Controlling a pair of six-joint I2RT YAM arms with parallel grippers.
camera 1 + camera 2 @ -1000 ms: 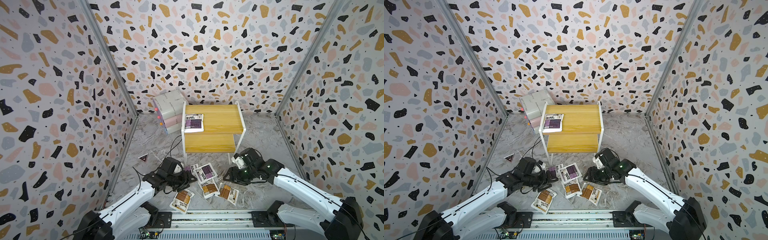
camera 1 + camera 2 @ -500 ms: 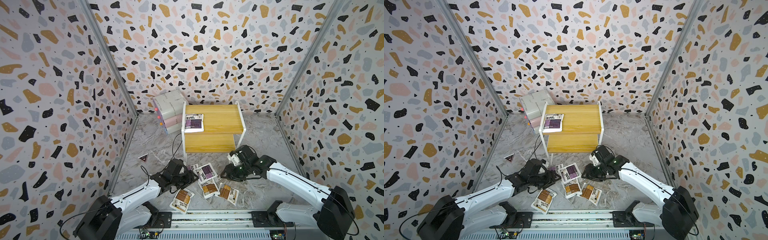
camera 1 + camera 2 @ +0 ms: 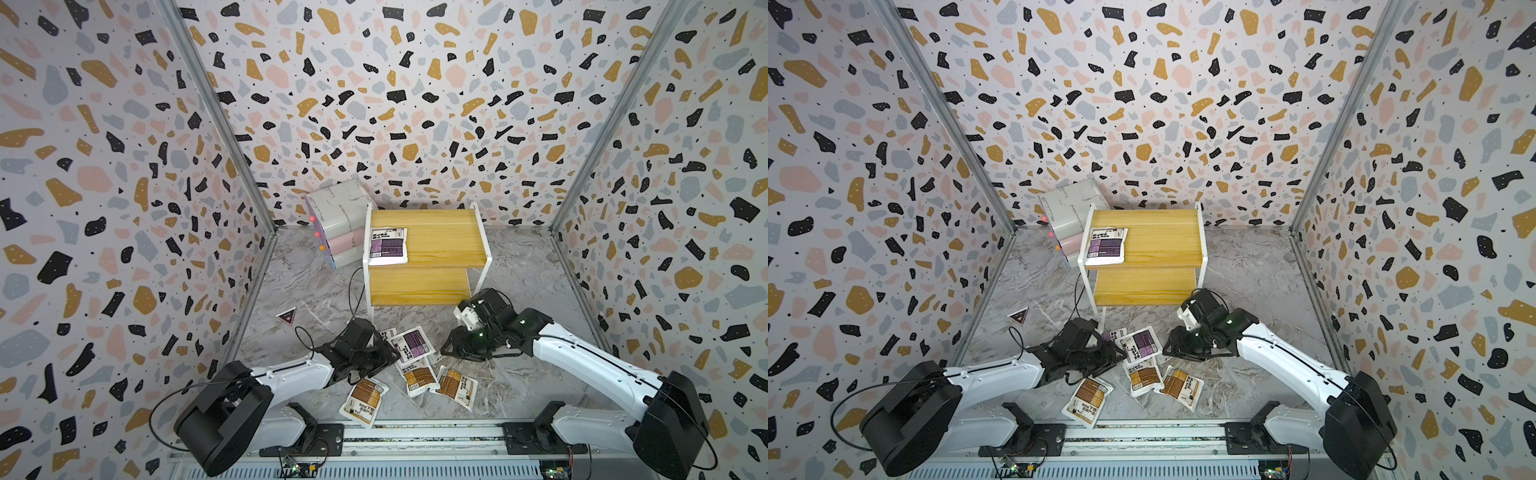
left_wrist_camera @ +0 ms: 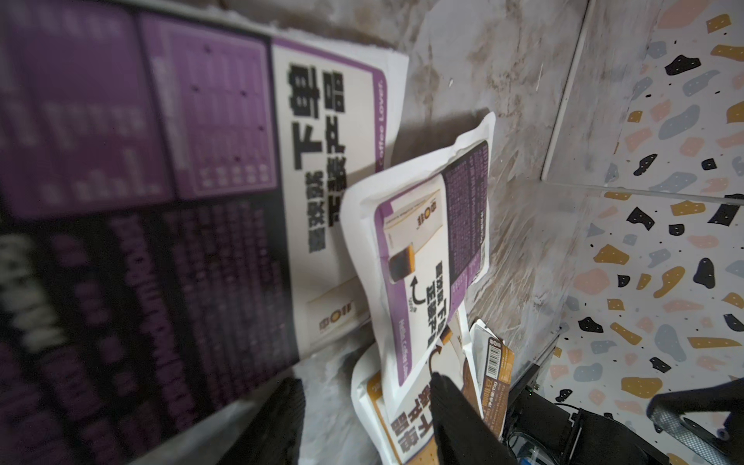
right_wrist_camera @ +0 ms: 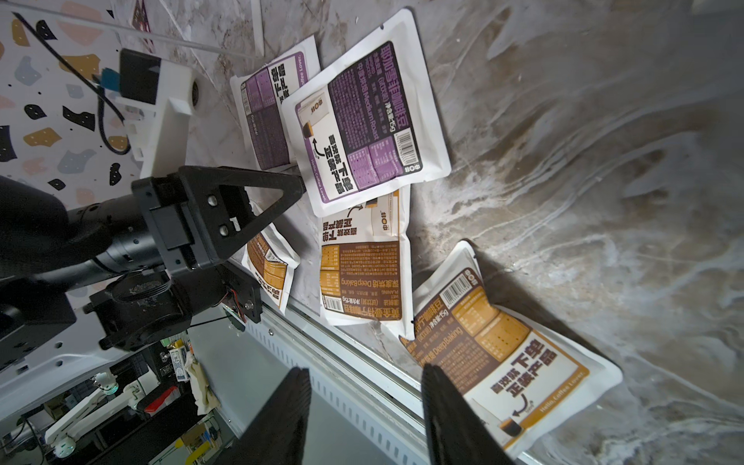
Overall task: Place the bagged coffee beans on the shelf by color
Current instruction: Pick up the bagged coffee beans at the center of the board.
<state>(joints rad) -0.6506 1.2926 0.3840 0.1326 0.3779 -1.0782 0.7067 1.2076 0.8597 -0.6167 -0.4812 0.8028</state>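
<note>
Presumably the light, limp purple pouch (image 4: 426, 249) just ahead of the half-open, empty left gripper (image 4: 368, 422) is best pinched by its sealed edge.

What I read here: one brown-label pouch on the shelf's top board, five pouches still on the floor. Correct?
Not quite. The pouch on the top board of the shelf has a purple label, not brown; both top views show it. The other five pouches are on the floor, as you said.
</note>
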